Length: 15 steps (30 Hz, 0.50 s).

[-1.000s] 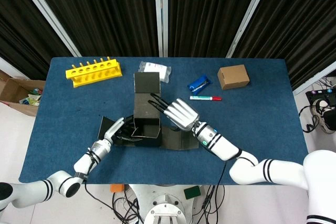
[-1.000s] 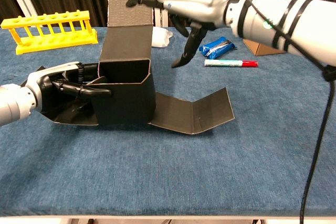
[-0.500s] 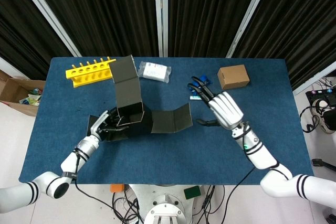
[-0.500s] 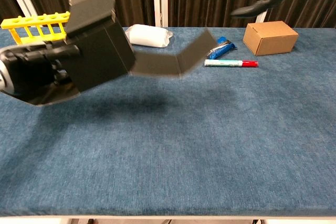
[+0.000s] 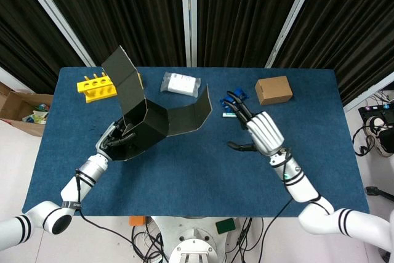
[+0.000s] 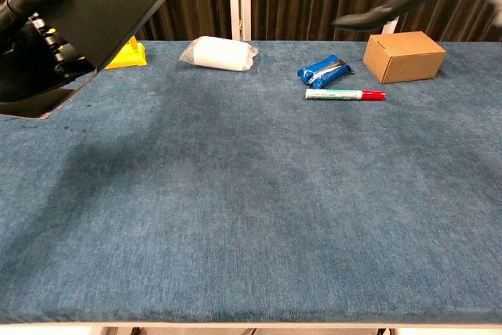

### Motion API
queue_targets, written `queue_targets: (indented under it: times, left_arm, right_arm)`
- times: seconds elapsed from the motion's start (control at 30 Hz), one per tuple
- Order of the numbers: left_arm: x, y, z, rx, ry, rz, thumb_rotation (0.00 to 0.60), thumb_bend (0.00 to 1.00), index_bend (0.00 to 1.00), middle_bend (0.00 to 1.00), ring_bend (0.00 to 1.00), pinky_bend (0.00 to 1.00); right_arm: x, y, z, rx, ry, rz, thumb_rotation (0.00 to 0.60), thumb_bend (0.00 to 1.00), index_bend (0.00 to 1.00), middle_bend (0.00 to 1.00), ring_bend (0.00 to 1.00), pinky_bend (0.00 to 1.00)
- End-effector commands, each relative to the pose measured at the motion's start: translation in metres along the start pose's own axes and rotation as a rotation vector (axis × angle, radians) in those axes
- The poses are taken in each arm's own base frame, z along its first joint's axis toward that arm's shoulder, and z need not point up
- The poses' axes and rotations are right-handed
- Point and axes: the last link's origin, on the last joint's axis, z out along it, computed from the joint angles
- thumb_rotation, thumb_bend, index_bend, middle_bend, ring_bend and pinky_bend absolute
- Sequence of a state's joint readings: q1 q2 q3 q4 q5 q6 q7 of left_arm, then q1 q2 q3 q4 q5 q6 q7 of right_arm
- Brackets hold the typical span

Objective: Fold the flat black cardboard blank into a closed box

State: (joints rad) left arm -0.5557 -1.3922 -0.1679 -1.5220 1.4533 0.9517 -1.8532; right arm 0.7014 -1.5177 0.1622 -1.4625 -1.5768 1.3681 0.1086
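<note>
Left hand (image 5: 117,137) has lifted the half-folded black cardboard box blank (image 5: 144,121) clear off the blue table (image 5: 203,170); it now hangs tilted in the air at the table's 10 o'clock, hand gripping the box body, lid flaps loose. Right hand (image 5: 261,132) has backed off to 3 o'clock, fingers spread, holding nothing. Flaps unclosed, so folding likely gets finished in mid-air

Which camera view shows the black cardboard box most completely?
The head view: the whole black cardboard box, with both flaps open, held by the left hand. The chest view shows only its cropped underside.
</note>
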Motion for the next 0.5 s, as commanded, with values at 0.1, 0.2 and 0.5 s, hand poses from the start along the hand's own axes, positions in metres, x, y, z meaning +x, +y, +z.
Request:
queue_targets:
  times: [0.1, 0.2, 0.5]
  left_arm:
    - [-0.011, 0.002, 0.0, 0.011, -0.037, -0.038, 0.6, 0.0, 0.32, 0.35, 0.57, 0.83]
    - [-0.014, 0.004, -0.001, 0.018, -0.053, -0.026, 0.6, 0.0, 0.32, 0.35, 0.57, 0.83]
    - [-0.013, 0.001, -0.007, 0.055, -0.087, 0.032, 0.6, 0.0, 0.31, 0.35, 0.57, 0.83]
  right_arm:
    - [-0.026, -0.031, 0.038, 0.039, 0.091, -0.019, 0.6, 0.0, 0.0, 0.0, 0.63, 0.99]
    - [-0.03, -0.04, 0.049, 0.053, 0.125, -0.016, 0.6, 0.0, 0.0, 0.0, 0.63, 0.99]
    - [-0.02, -0.054, 0.063, 0.093, 0.175, -0.047, 0.6, 0.0, 0.0, 0.0, 0.63, 0.99]
